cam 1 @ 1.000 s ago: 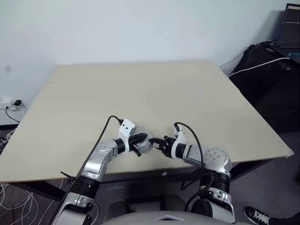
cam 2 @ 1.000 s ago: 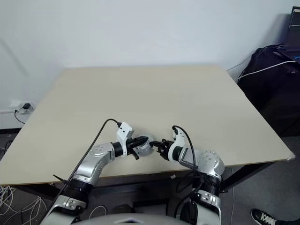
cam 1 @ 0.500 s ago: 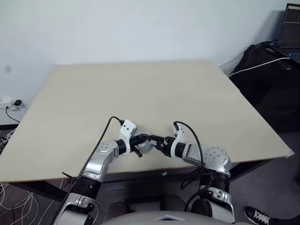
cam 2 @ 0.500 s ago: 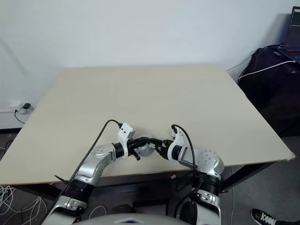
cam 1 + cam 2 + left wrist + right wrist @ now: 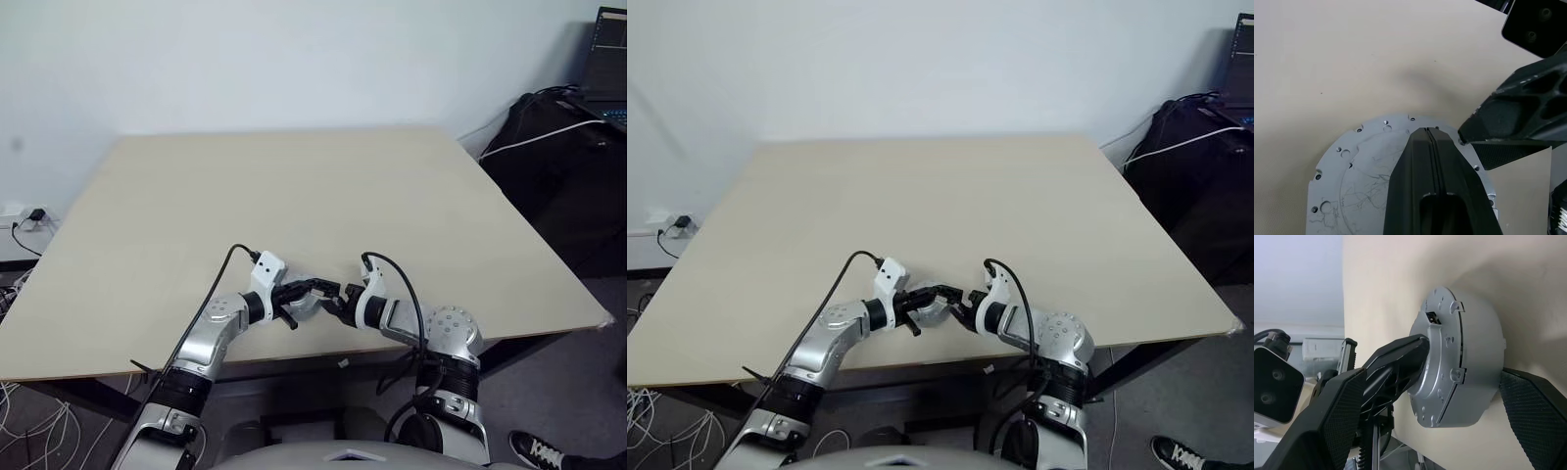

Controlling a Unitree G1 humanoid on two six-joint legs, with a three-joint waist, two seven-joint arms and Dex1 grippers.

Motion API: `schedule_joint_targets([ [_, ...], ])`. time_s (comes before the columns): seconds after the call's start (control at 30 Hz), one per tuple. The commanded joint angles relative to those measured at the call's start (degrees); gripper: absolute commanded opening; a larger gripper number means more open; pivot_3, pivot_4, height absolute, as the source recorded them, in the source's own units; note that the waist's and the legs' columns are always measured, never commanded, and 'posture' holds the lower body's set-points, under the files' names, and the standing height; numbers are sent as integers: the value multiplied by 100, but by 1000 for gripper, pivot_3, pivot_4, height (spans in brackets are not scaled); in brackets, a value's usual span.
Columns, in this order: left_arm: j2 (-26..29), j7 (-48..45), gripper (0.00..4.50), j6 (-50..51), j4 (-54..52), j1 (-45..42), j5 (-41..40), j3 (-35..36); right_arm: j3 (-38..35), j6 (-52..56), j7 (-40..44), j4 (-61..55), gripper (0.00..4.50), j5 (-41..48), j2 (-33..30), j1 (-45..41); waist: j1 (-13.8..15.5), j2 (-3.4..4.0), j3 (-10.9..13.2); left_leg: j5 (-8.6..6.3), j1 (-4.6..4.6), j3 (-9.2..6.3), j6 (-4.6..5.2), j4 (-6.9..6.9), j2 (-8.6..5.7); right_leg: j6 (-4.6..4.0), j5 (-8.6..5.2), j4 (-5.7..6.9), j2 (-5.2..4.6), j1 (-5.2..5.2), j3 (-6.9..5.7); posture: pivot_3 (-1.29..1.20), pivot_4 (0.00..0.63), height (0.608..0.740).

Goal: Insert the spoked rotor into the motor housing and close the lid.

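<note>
Right gripper [image 5: 1449, 431] now stands spread wide around the closed motor housing [image 5: 1469, 377], where a second ago its jaws were much narrower. Left gripper [image 5: 1428, 142], fingers pressed together, rests on the lid [image 5: 1361, 171] near the table's [image 5: 294, 186] front edge; assembly looks finished, so a release seems underway

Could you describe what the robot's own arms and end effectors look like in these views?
Both arms are silver-grey metal with rounded, bolted joint housings and black bands at the wrists. The left end effector and the right end effector each have two black fingers; the right one's pads are finely textured. A white camera block sits on the left wrist, and a black cable loops along each arm.
</note>
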Motion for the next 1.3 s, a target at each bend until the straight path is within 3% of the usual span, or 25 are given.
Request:
schedule_joint_targets([
  [0.03, 79, 16, 0, 156, 58, 184, 24, -68, 203, -51, 160, -204, 4482, 439, 645, -55, -1, 0, 0, 0, 0, 0, 0, 0, 0, 0, 0, 0, 0, 0, 0, 0, 0, 740],
  [0.67, 270, 169, 0, 229, -153, 475, -86, 163, 317, 7, 399, -323, 4482, 716, 567, -44, -4, 0, 0, 1, 4, 0, -1, -1, 2, 0, 0, 2, 1, 2, 0, 0, 0, 740],
  [1.0, 227, 215, 0, 246, -172, 492, -125, 178, 1906, -562, 1073, -667, 4482, 218, -79, 203, -24, 0, 0, 1, 4, 0, -2, -2, 1, 0, 0, 1, 1, 1, 1, 0, 0, 740],
  [1.3, 199, 210, 0, 235, -149, 479, -125, 168, 1220, -653, 461, -182, 4482, 266, 348, 84, -28, -2, 1, 15, 9, 0, -7, -2, 3, -8, 7, 5, 3, 3, 1, 0, 0, 740],
])
